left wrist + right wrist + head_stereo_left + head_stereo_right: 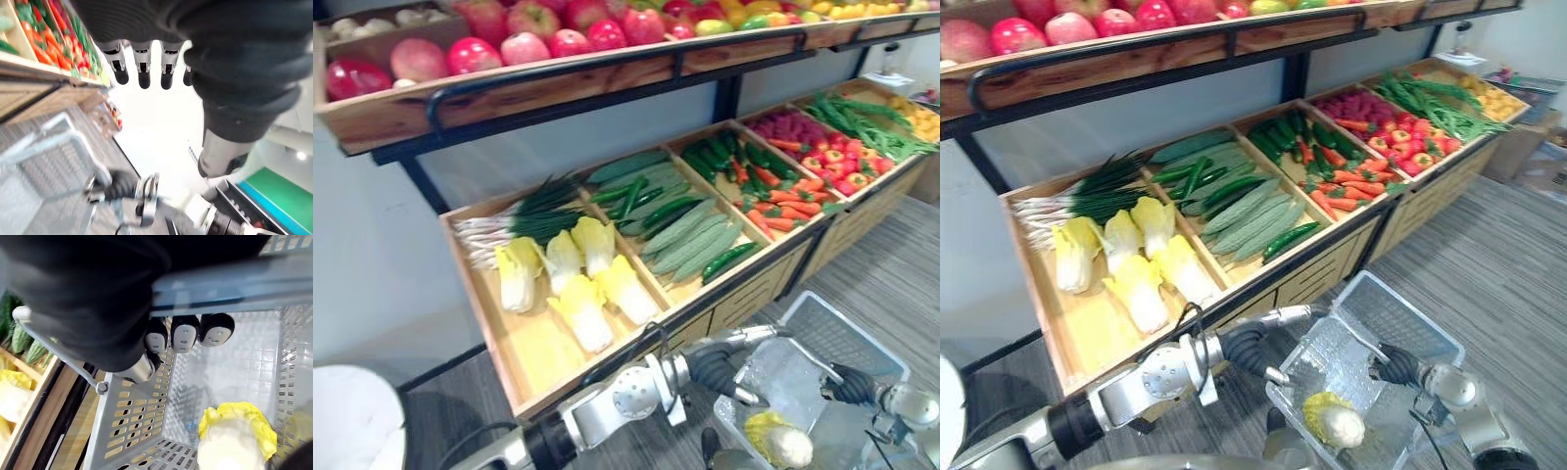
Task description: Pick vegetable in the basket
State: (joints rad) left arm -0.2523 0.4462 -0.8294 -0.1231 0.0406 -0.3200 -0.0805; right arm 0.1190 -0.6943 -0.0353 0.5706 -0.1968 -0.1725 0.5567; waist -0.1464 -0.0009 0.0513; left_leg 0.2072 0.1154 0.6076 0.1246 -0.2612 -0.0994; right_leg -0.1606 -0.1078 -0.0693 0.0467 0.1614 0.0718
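Pale yellow-white leafy cabbage [234, 444] lies on the floor of the grey perforated plastic basket [843, 340], under the right hand [185, 336] and not touching it. Right hand's fingers are clenched round the basket's grey bar handle [230, 286]. Left hand [143, 72] is moving above the basket's shelf-side rim, fingers straight, grasping nothing. Wooden shelf trays of vegetables [658, 231] lie beyond both hands.

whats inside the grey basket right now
One yellow-green cabbage lies on the floor of the basket, nothing else showing. The right hand, curled round the handle, covers part of the floor.
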